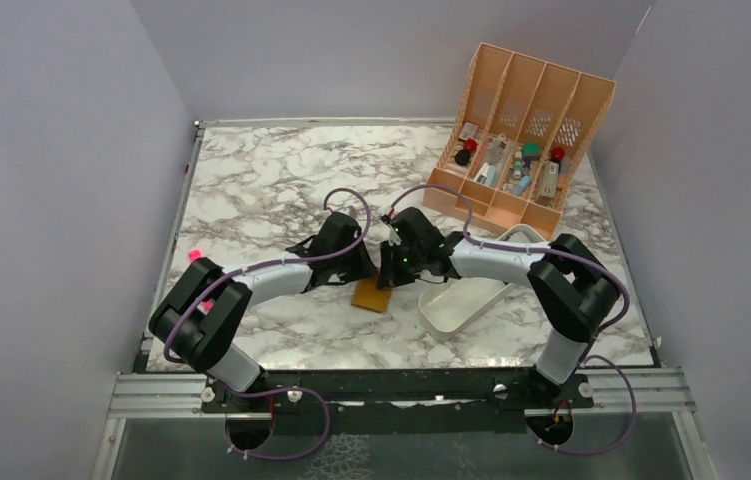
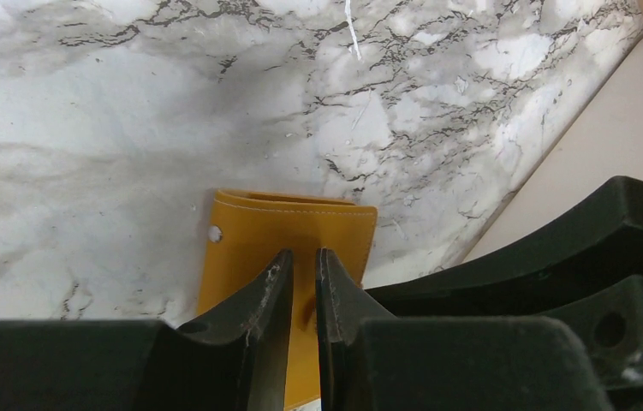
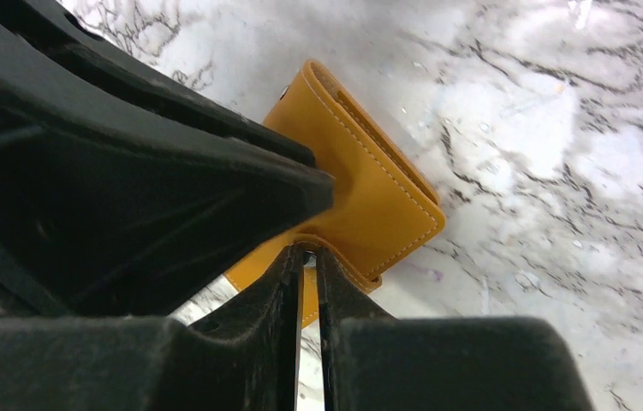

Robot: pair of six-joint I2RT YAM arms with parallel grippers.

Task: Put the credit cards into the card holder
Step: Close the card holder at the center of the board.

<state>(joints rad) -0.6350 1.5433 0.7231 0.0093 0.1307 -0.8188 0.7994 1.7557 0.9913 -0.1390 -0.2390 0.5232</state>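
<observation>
I work in a robot lab's test booth: plain pale walls (image 1: 51,150) box in my marble-patterned table (image 1: 251,170), and a bare aluminium rail (image 1: 151,395) runs along its near edge

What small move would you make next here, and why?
Probably lift the right hand slightly to peel the card holder open: it seems to pinch the holder's edge, the left hand seems to bear on its face, and it lies folded on the marble table.
</observation>
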